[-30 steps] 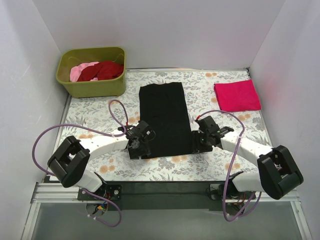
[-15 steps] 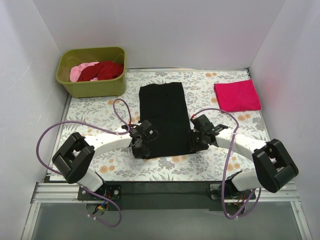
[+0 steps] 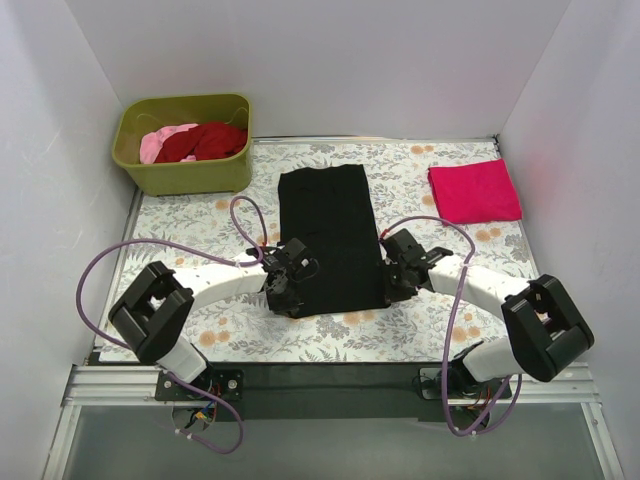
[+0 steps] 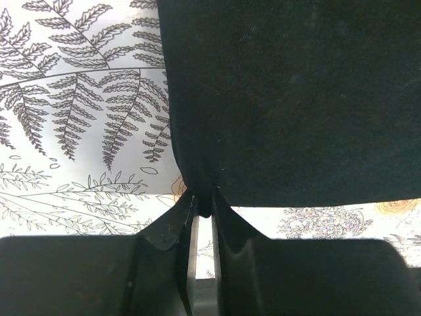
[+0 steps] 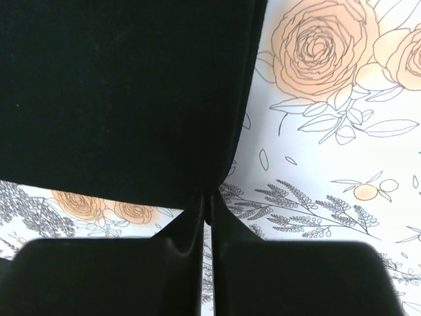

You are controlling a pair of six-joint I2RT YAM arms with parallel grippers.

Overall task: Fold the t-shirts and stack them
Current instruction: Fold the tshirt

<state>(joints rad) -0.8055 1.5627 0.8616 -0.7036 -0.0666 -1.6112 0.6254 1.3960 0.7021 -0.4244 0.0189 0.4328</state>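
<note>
Both near corners of black t-shirt (image 3: 328, 230) are clamped by left end effector (image 4: 203, 209), right end effector (image 5: 206, 201); pinched fabric hidden.

L end effector (image 4: 202, 203) & R end effector (image 5: 206, 197) low, angled inward, jaws seemingly pinched shut.
</note>
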